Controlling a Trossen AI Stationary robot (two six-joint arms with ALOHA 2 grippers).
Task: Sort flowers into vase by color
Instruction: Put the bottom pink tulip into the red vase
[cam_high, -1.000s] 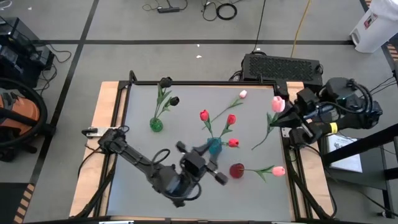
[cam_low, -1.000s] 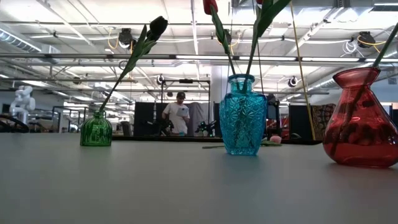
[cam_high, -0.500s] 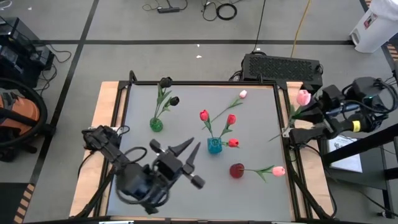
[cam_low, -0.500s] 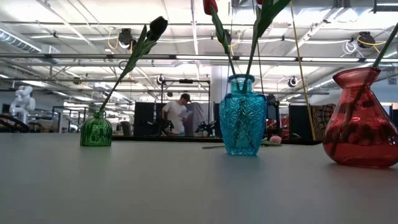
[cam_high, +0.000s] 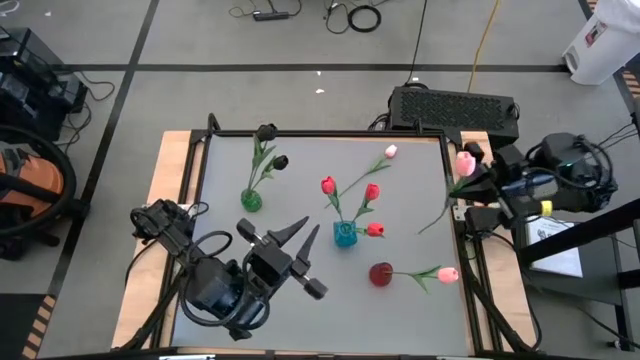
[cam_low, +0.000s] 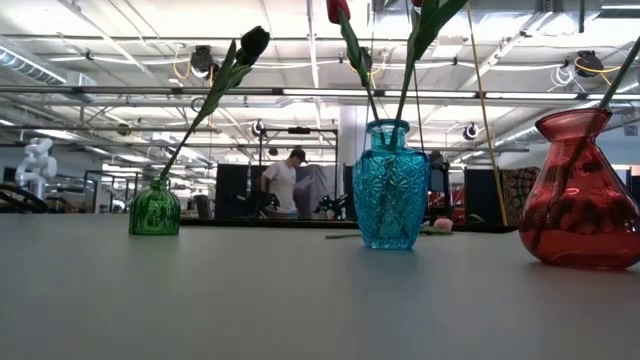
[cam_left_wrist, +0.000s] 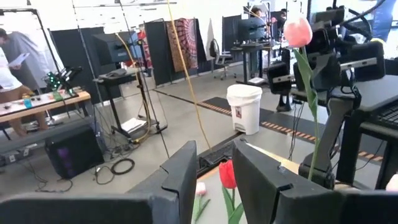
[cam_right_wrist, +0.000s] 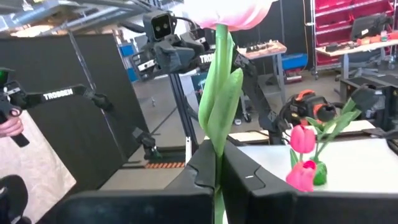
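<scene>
Right pincer (cam_high: 480, 172), at the tabletop's (cam_high: 300, 165) right edge, clamps a pink tulip's (cam_high: 465, 163) stem. Left pincer (cam_high: 295, 238), fingers spread, holds nothing near the front.

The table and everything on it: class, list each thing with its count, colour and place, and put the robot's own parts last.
Green vase: one, table's left part, holding two near-black tulips.
Blue vase: one, centre, holding three red tulips.
Red vase: one, near the front right, holding one pink tulip.
Loose pink tulip: one, lying at the back.
Held pink tulip: one, above the right edge.
Table: one, grey.
Left claw: open, front left.
Right claw: shut on the held pink tulip.
</scene>
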